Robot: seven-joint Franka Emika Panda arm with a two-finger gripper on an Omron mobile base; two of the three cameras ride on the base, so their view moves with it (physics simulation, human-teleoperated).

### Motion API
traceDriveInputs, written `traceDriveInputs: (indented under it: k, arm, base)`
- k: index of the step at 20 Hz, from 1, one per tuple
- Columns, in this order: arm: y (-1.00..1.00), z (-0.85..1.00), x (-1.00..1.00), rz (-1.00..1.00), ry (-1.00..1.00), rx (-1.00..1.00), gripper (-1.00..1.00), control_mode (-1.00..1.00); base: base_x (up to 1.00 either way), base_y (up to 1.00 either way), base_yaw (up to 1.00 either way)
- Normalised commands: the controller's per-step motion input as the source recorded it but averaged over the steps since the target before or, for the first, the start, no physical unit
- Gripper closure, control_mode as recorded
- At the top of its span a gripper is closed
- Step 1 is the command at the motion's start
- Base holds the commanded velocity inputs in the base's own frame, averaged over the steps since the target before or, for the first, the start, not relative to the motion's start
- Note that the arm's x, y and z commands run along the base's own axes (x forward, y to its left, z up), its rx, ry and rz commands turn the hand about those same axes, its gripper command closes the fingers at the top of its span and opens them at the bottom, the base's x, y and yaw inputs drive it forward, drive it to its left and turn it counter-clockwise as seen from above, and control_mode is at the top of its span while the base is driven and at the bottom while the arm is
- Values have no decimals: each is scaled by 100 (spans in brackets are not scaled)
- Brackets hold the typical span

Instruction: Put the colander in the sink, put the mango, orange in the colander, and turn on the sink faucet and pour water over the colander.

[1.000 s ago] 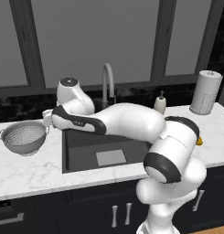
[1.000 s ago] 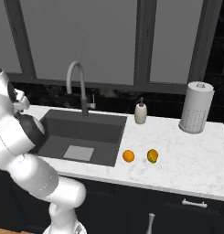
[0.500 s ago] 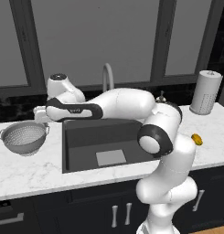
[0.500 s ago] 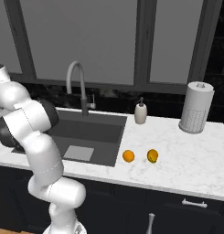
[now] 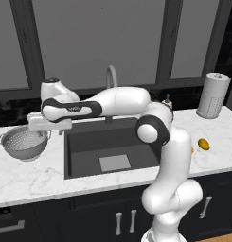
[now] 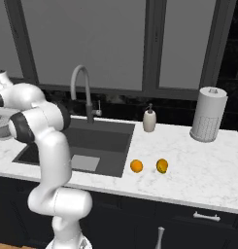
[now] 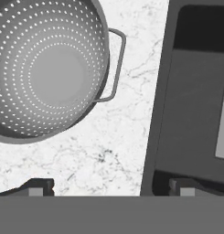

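Observation:
The silver perforated colander (image 5: pixel 23 143) stands on the marble counter left of the dark sink (image 5: pixel 89 146). My gripper (image 5: pixel 47 130) hovers open just above its right rim. In the hand view the colander (image 7: pixel 49 68) lies at upper left with one handle toward the sink (image 7: pixel 191 91). There my gripper (image 7: pixel 109 187) spans the counter strip between them and holds nothing. The orange (image 6: pixel 136 166) and the yellow-orange mango (image 6: pixel 161 166) lie on the counter right of the sink (image 6: pixel 106 138). Behind the basin rises the sink faucet (image 6: pixel 81 87), with no water running.
A beige soap dispenser (image 6: pixel 149 120) stands behind the sink's right corner. A paper towel roll (image 6: pixel 208 114) stands at the far right by the wall. My arm stretches across the sink from right to left. Dark windows back the counter.
My arm has swung further left, carrying the hand from over the sink's left edge to just above the colander's rim. The gripper has stayed open.

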Motion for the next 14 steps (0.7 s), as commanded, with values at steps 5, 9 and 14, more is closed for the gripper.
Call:
traceDriveInputs:
  k: [5,9,14]
  arm:
    - [16,-25,0,0,0,0,-100,-100]
    - [1,-12,0,-7,0,0,-100,-100]
    - [0,-1,0,-17,5,0,-100,-100]
  base:
    - [0,0,0]
    - [0,0,0]
    - [0,0,0]
